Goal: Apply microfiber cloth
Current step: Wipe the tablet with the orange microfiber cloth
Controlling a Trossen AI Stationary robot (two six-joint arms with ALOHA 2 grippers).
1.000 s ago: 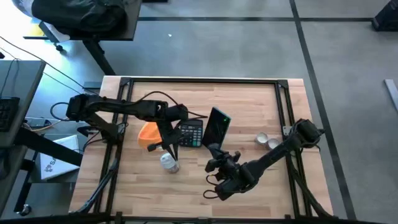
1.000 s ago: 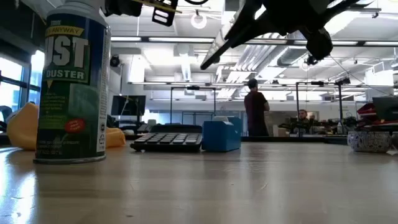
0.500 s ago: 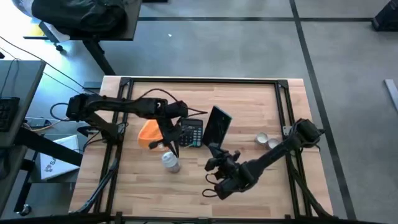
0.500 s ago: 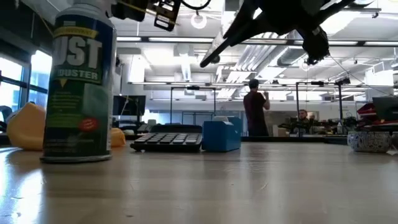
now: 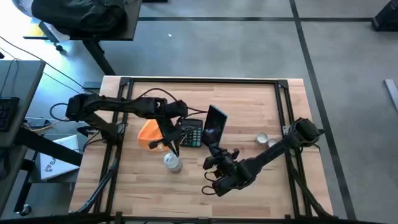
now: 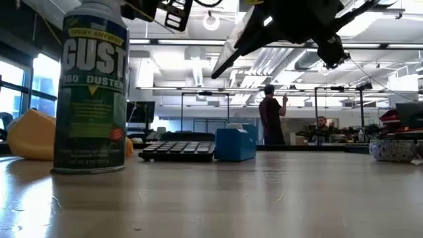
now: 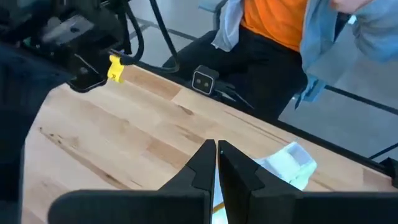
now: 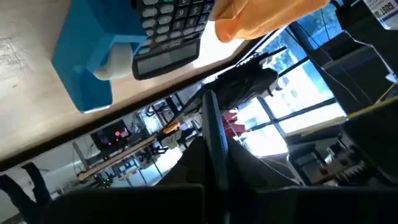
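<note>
Orange fabric, the microfiber cloth point(image 5: 150, 132), is lying bunched on the wooden surface point(image 5: 249, 106) toward its left side, just beside the black calculator point(image 5: 191, 132); I am seeing it in the low view as a soft mound point(image 6: 30, 135) partly hidden behind the duster can point(image 6: 92, 89). I am holding the left claw point(image 5: 169, 144) above the surface between the cloth and the calculator, near the duster can point(image 5: 172, 162), which is standing upright. In the left wrist view its fingers point(image 7: 208, 163) are sitting pressed together with nothing between them. I am holding the right claw point(image 5: 214, 150) raised over the middle of the surface, and it is gripping a thin dark rectangular slab point(image 5: 214, 126), tilted, just beside the calculator; I am seeing the slab edge-on between the closed fingers in the right wrist view point(image 8: 213, 134). A small blue box point(image 6: 235, 143) is resting on the surface next to the calculator point(image 6: 178, 148) in the low view. A person point(image 6: 270, 119) is standing in the room beyond the surface.
</note>
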